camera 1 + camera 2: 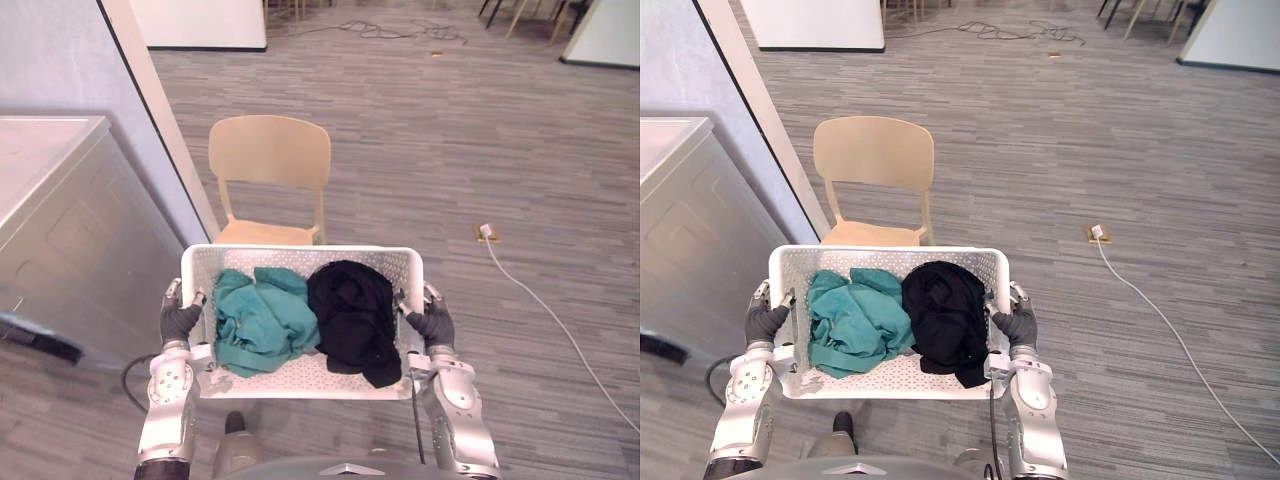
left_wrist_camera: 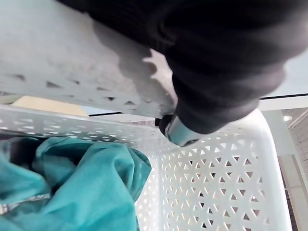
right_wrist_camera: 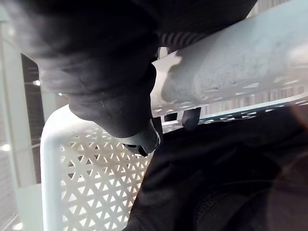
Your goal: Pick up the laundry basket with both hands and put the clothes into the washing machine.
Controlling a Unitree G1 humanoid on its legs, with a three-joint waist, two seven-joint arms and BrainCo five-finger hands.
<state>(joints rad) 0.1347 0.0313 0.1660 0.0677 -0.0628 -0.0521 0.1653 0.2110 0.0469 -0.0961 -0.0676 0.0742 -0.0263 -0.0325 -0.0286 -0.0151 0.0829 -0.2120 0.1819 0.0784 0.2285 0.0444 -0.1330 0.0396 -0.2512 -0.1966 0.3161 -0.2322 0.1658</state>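
Grey plank flooring surrounds the basket [image 1: 300, 258], held lower centre: left hand [image 1: 180, 322] and right hand [image 1: 432, 326] each clench a side rim. Level hold keeps the black garment [image 1: 352, 318] inside the near edge.

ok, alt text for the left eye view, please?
The left hand and right hand grip opposite side rims of a white perforated laundry basket holding a teal garment beside a black garment. A beige chair stands beyond it, a grey washing machine to the left.
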